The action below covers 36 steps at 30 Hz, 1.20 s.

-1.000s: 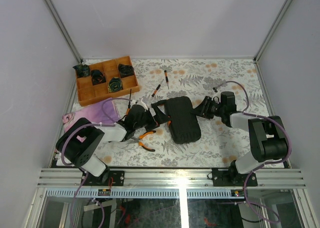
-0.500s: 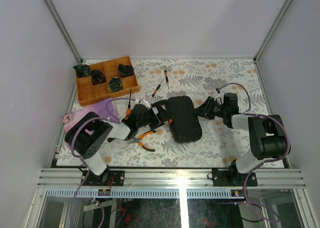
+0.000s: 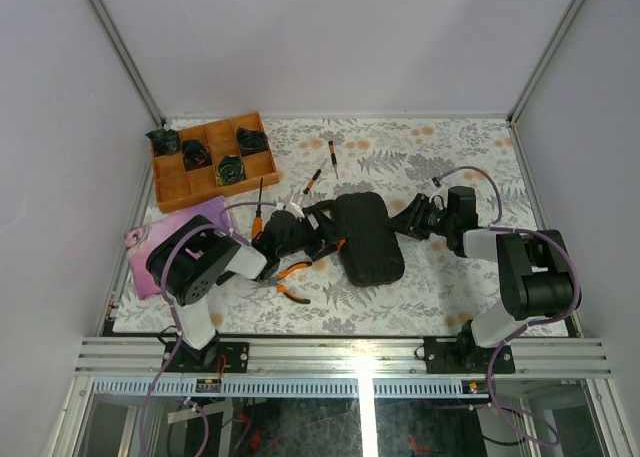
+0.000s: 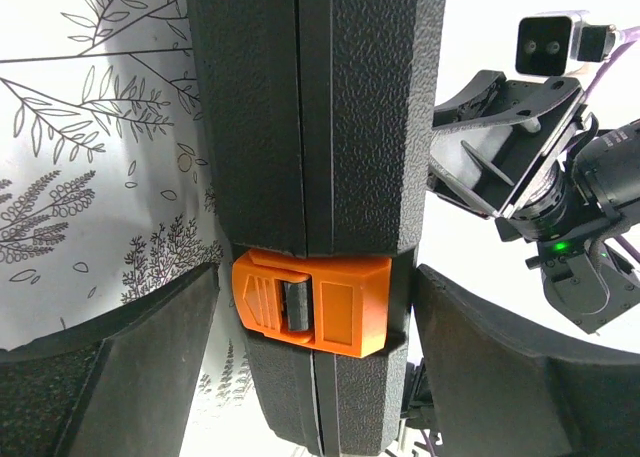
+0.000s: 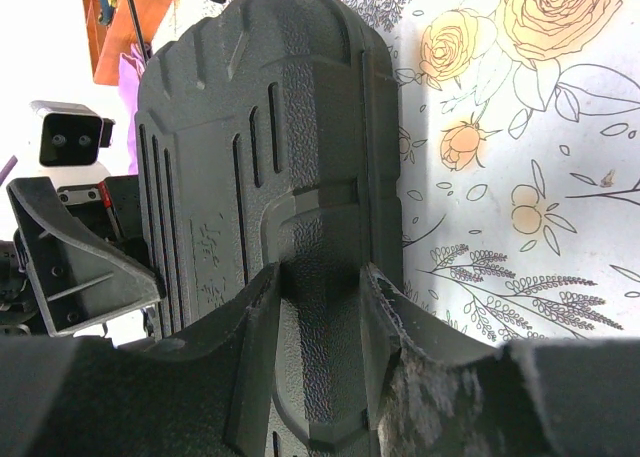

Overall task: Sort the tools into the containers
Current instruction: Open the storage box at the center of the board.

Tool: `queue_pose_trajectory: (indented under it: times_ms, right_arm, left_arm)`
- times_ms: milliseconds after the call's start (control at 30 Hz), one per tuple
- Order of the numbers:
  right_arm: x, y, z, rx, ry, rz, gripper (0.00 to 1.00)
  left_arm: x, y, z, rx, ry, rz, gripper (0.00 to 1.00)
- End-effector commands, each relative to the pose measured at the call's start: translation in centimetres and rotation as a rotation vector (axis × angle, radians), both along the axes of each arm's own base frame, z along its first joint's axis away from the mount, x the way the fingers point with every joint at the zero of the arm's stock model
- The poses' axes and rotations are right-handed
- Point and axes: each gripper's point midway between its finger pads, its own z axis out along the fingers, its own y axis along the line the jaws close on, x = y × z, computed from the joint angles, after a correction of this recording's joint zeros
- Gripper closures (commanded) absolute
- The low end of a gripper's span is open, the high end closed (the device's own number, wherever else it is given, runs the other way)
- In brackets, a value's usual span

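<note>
The black tool case is folded closed in the middle of the table. My right gripper is shut on it from the right. In the right wrist view its fingers clamp a raised ridge on the case. My left gripper straddles the case's left edge. There its jaws stand open around the orange latch, the right finger close against the case and the left one apart. Orange-handled pliers, a long screwdriver and two short drivers lie on the table.
An orange-brown wooden divided tray holding several dark rolled items sits at the back left. A purple cloth lies under the left arm. The enclosure's walls rise close on the left, right and back.
My left arm has swung toward the case, and its jaws have narrowed around the latch edge. The right gripper and the case have hardly moved.
</note>
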Motion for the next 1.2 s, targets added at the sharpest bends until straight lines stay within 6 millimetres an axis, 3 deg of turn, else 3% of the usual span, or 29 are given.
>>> queue_pose_trajectory:
  times_ms: [0,567,1167]
  right_arm:
    - [-3.1,-1.4,-4.9,-0.101,0.2,-0.047,0.61]
    - [-3.2,-2.3,-5.2,-0.165,0.192,-0.058,0.61]
    - [-3.3,-2.8,-5.1,-0.197,0.179,-0.066,0.61]
  left_arm:
    - [0.4,-0.6,1.2,-0.025,-0.016,0.003,0.25]
    - [0.4,1.3,-2.0,0.236,0.092,0.044,0.46]
    - [-0.2,3.4,-3.8,0.415,0.161,0.065,0.48]
